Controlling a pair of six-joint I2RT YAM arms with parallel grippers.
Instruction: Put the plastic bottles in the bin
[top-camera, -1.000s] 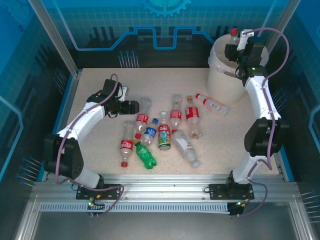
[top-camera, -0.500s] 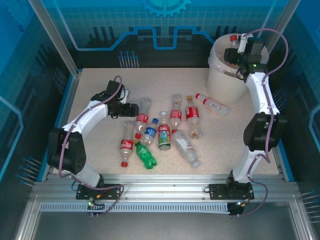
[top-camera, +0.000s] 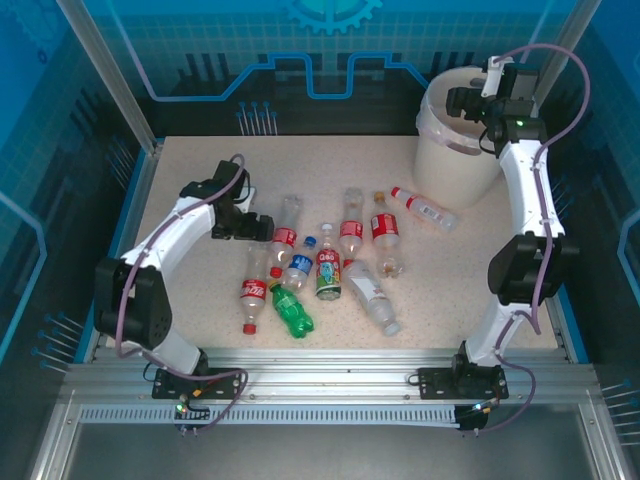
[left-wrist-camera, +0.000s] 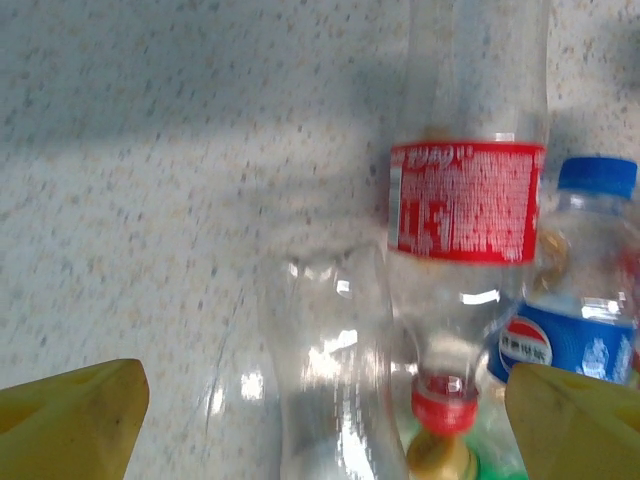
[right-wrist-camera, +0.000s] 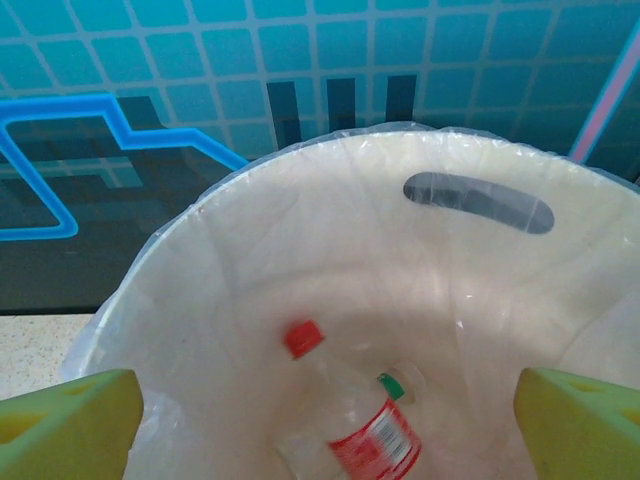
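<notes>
Several plastic bottles (top-camera: 328, 270) lie scattered mid-table, mostly red-labelled, one green (top-camera: 292, 312), one blue-labelled (top-camera: 298, 265). My left gripper (top-camera: 256, 228) hangs open low at the cluster's left edge. In the left wrist view its jaws (left-wrist-camera: 325, 425) straddle a clear red-labelled bottle (left-wrist-camera: 320, 380) without touching it; another red-labelled bottle (left-wrist-camera: 465, 200) and the blue-labelled one (left-wrist-camera: 565, 335) lie just right. My right gripper (top-camera: 466, 100) stands open and empty above the cream bin (top-camera: 450, 160). Inside the bin (right-wrist-camera: 480, 290) lie a red-capped bottle (right-wrist-camera: 350, 420) and a green-capped one (right-wrist-camera: 398, 385).
One red-labelled bottle (top-camera: 425, 208) lies alone just in front of the bin. Blue enclosure walls ring the speckled table (top-camera: 200, 170). Open tabletop stretches along the back left and front right.
My right gripper opened over the bin and the red-capped bottle it held dropped inside. My left gripper moved lower toward the bottles and opened wider.
</notes>
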